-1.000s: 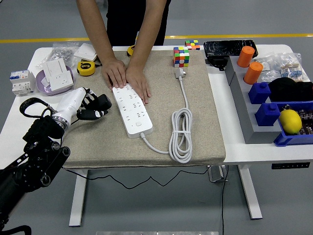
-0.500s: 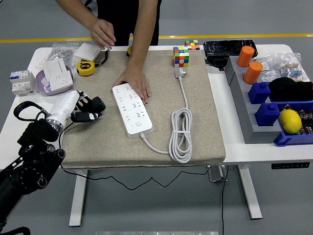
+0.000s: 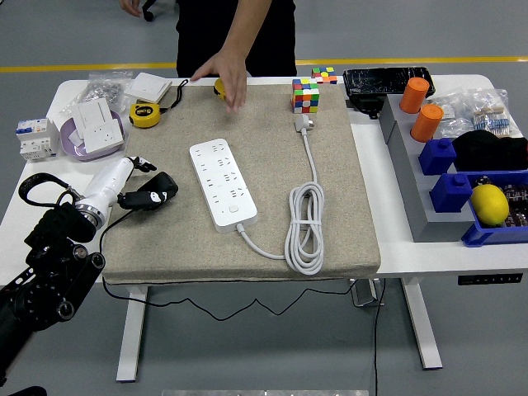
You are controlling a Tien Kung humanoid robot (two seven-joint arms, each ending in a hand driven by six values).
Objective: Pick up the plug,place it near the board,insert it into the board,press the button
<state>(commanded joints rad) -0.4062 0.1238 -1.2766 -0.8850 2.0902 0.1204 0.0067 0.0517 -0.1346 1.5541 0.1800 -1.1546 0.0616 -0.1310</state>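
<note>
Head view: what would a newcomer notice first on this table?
The white power strip lies in the middle of the beige mat, with its coiled cable to its right. The robot's left hand rests at the mat's left edge, fingers relaxed, holding nothing. A person's hand hovers over the mat's far edge.
</note>
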